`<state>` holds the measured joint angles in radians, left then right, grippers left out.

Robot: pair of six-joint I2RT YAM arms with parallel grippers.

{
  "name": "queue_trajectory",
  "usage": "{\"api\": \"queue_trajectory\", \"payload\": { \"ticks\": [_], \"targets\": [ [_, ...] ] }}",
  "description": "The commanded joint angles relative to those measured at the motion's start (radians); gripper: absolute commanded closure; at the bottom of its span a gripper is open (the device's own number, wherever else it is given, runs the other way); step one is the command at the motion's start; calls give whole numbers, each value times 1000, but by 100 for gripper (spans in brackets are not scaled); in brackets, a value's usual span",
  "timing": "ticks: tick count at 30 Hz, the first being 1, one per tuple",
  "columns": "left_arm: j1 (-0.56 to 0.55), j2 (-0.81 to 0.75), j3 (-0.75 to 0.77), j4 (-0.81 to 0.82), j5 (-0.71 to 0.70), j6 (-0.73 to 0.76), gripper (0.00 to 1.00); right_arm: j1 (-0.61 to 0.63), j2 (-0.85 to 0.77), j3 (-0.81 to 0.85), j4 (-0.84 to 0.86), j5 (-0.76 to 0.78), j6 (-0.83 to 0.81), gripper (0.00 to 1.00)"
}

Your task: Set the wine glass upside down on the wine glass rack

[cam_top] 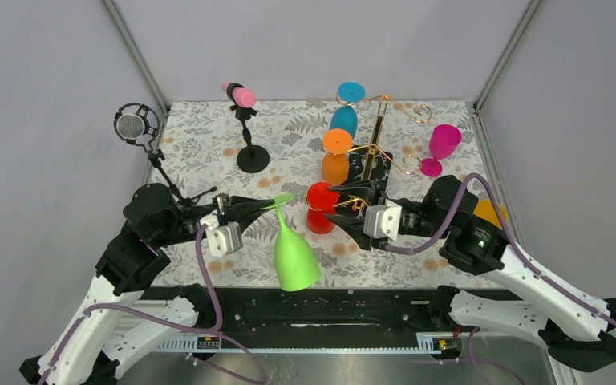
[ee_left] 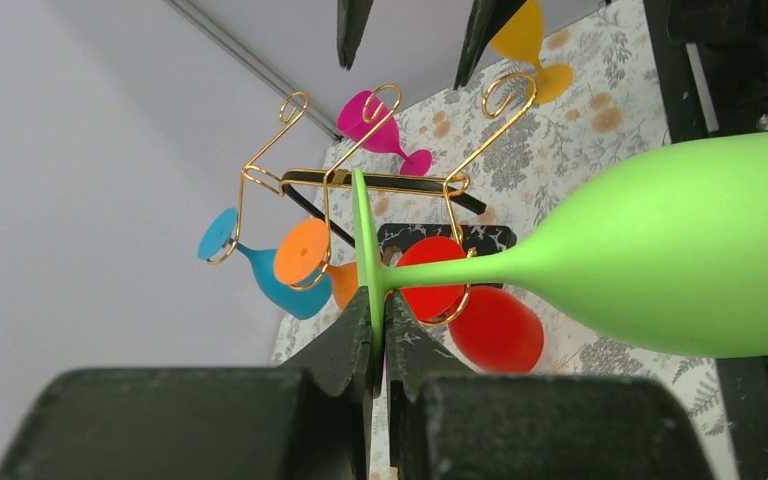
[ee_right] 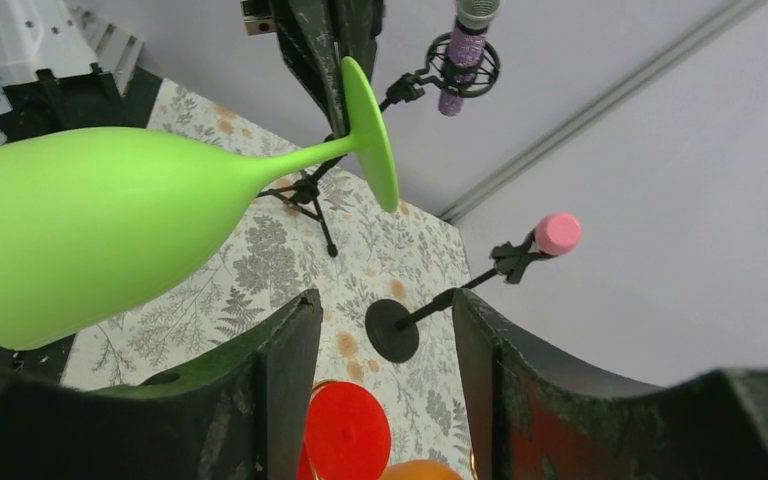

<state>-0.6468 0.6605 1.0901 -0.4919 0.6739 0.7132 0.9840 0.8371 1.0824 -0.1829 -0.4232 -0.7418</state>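
The green glass point(cam_top: 293, 255) is held in the air to the near left of the rack point(cam_top: 378, 132), well apart from it. Its foot is pinched edge-on in the closed left end effector point(cam_top: 269, 204) and its bowl hangs lower, apparently so the foot can slide into a free loop. The right end effector point(cam_top: 343, 210) stands open and empty at the rack's near side, beside a red glass point(cam_top: 318, 210). That glass, an orange glass point(cam_top: 335, 164) and a blue glass point(cam_top: 343, 119) hang from loops on the rack's left. A magenta glass point(cam_top: 443, 144) sits to the rack's right. The table point(cam_top: 200, 148) has a floral cloth, and plain grey walls point(cam_top: 305, 40) surround it.
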Motion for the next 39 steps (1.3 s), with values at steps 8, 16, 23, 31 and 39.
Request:
{"api": "queue_trajectory", "payload": {
  "ticks": [8,16,23,31,39],
  "targets": [
    [-22,26,23,-59,96,222,100,4,142,96,54,-189,-151,49],
    [-44,48,25,-71,109,233,100,11,194,107,80,-225,-148,51],
    [-62,67,36,-71,109,232,100,24,223,103,93,-256,-125,55],
    [-89,74,31,-71,124,224,100,28,248,105,11,-213,-151,70],
    [-107,55,9,-33,103,193,100,28,229,58,7,-182,-111,100]
  ]
}}
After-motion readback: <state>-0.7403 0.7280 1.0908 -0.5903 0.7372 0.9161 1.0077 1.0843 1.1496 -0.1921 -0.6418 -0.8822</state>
